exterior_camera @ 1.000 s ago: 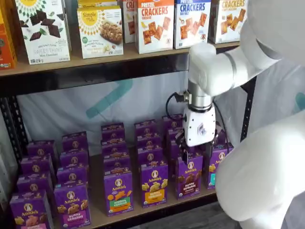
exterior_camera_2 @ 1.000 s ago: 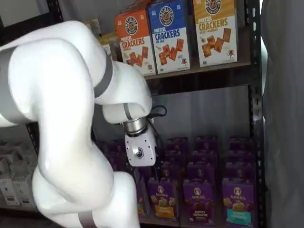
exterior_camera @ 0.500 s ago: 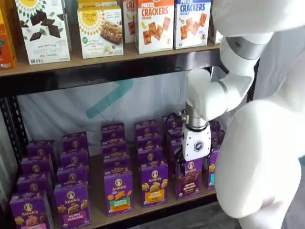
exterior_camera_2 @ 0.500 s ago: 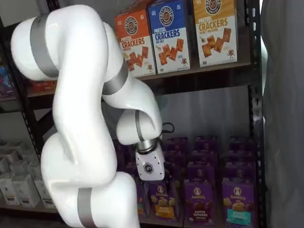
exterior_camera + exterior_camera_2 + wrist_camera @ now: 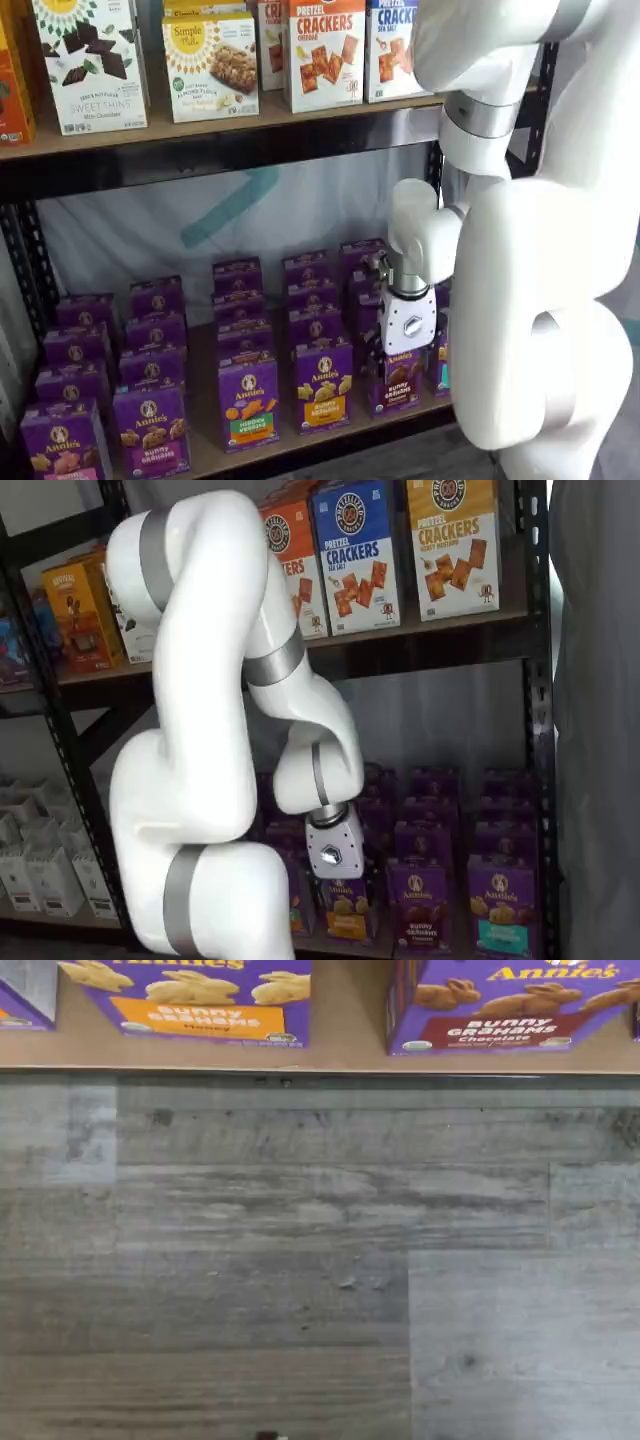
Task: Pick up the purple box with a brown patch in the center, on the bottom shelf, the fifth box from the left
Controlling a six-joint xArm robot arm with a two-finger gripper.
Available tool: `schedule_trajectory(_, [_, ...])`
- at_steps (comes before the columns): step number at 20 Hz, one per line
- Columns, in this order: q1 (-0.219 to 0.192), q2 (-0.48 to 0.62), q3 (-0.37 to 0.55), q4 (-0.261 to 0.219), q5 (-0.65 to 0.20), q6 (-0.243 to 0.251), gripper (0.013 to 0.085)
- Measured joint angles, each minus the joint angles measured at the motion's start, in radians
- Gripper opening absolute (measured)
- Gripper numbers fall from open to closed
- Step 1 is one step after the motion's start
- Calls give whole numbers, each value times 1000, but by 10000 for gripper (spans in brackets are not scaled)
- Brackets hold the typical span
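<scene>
Lower than a second ago, the arm has folded down toward the front row, and its white wrist body now hangs right in front of the boxes on the bottom shelf (image 5: 300, 440).

The purple box (image 5: 393, 381) is a small upright Annie's carton with dark brown bunny cookies in the centre and white "bunny grahams" lettering; in the wrist view the purple box (image 5: 515, 1005) carries a maroon band reading "Chocolate". It stands in the front row, with a purple carton with a yellow-orange label (image 5: 323, 385) just beside it at nine o'clock. In the other shelf view the purple box (image 5: 420, 908) stands at three o'clock from the wrist.

The gripper (image 5: 400, 355) sits just above the box's top edge, at twelve o'clock from the cookie patch. Its fingers are spread wide but partly hidden behind the white body, so I cannot tell whether they touch the carton.
</scene>
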Motion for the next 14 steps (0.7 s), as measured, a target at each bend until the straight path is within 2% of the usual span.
schedule_trajectory(4, [-17, 85, -54, 6, -26, -22, 850])
schedule_trajectory(6, [-31, 133, -88, -43, -43, 12, 850])
schedule_trajectory(7, [-40, 156, -105, -86, -52, 47, 850])
schedule_trajectory(8, [-44, 177, -121, -103, -61, 59, 850])
schedule_trajectory(12, [-41, 245, -190, -82, -43, 39, 850])
schedule_trajectory(14, [-42, 279, -222, -49, -50, 6, 850])
